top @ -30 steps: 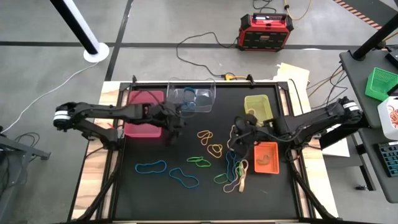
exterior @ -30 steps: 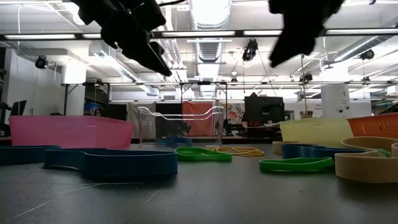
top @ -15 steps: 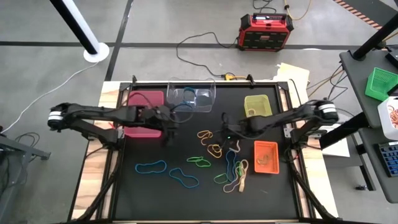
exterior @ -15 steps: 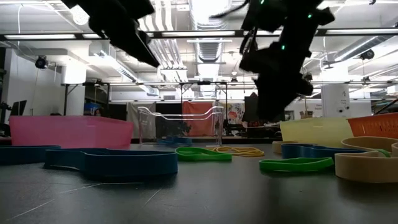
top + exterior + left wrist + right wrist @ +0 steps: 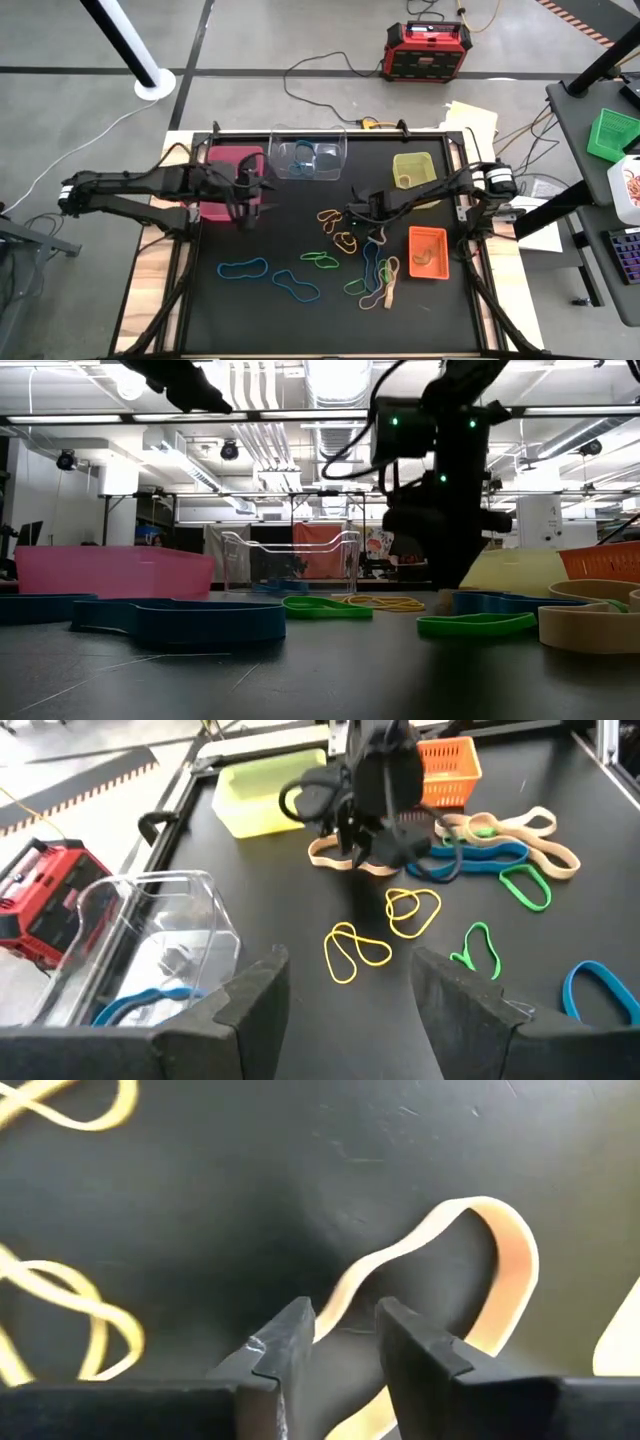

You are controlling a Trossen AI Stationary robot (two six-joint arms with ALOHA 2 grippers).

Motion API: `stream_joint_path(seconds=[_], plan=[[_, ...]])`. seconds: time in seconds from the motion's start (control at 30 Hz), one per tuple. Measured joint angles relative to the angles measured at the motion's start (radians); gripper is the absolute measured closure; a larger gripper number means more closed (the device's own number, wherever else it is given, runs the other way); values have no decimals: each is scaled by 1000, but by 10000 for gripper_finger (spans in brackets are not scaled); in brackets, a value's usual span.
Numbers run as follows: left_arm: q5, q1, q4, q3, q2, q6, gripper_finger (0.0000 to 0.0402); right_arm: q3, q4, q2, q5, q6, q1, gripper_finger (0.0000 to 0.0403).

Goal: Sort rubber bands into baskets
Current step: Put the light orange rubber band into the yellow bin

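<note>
Rubber bands lie flat on the black mat: blue (image 5: 243, 268), green (image 5: 320, 259), yellow (image 5: 332, 215), tan (image 5: 346, 240) and a mixed heap (image 5: 378, 275). The pink (image 5: 232, 185), clear (image 5: 308, 155), yellow-green (image 5: 416, 170) and orange (image 5: 427, 252) baskets stand around them. A blue band (image 5: 140, 1005) lies in the clear basket. My right gripper (image 5: 345, 1342) is down at the mat, narrowly open, its fingers on either side of the tan band's strip (image 5: 430, 1240); whether they touch it I cannot tell. My left gripper (image 5: 350, 1000) is open and empty, in front of the pink basket (image 5: 247, 207).
A red-black power box (image 5: 428, 50) sits on the floor beyond the table. A bright green crate (image 5: 612, 135) stands on a side table at the right. The mat's near part (image 5: 300, 325) is bare.
My right gripper has gone from beside the orange basket toward the table's left and down to the mat, onto the tan band. My left gripper has drawn back from the clear basket toward the table's left, in front of the pink basket.
</note>
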Motion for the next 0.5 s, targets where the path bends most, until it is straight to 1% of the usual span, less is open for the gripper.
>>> stream_joint_path(seconds=[0.13, 0.27, 0.4, 0.5], plan=[[0, 0, 2, -19, -42, -4, 212, -23, 30, 7, -2, -31, -8, 331], [0, 0, 9, -51, -81, -29, 212, -42, 78, 4, -13, -71, -10, 383], [0, -1, 8, -77, -119, -65, 212, -45, 69, -18, -16, -95, -7, 393], [0, -1, 10, -96, -153, -71, 212, -44, 68, -86, 26, -118, -7, 394]])
